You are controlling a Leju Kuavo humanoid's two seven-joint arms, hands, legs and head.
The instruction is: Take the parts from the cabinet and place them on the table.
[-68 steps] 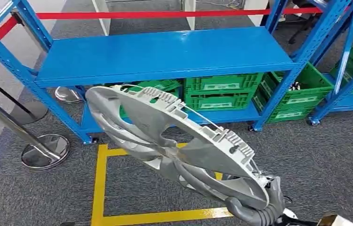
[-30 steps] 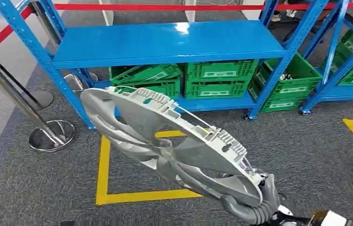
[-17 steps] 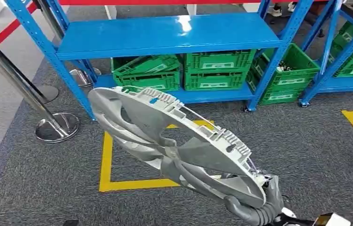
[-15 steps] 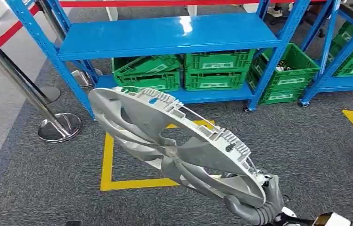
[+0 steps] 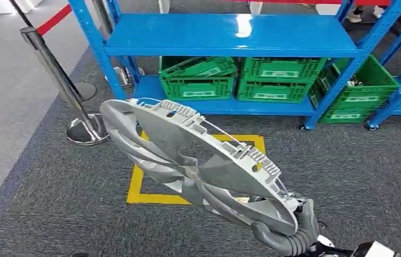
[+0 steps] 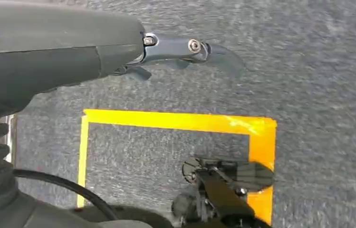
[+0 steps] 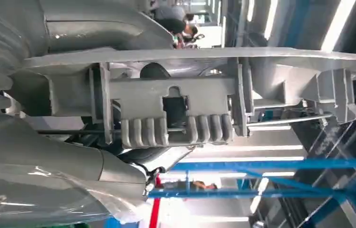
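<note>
A large grey round plastic part (image 5: pixel 187 160) with spokes and rim clips hangs tilted in front of me over the carpet. My right hand (image 5: pixel 289 238) grips its rim at the near lower end, low on the right of the head view. Up close in the right wrist view, the part's ribbed rim (image 7: pixel 176 109) lies against my right hand (image 7: pixel 47 161). My left hand (image 6: pixel 176 50) hangs over the carpet with its fingers stretched out, holding nothing.
A blue shelf rack (image 5: pixel 230 35) stands ahead with a bare shelf and green crates (image 5: pixel 198 80) beneath it. A chrome stanchion (image 5: pixel 59 80) with a red belt (image 5: pixel 53 19) is at the left. A yellow tape square (image 5: pixel 139 187) marks the grey carpet.
The whole picture has shifted: the rack and stanchion now lie further right, so the camera has turned. The grey part stays held in my right hand the same way.
</note>
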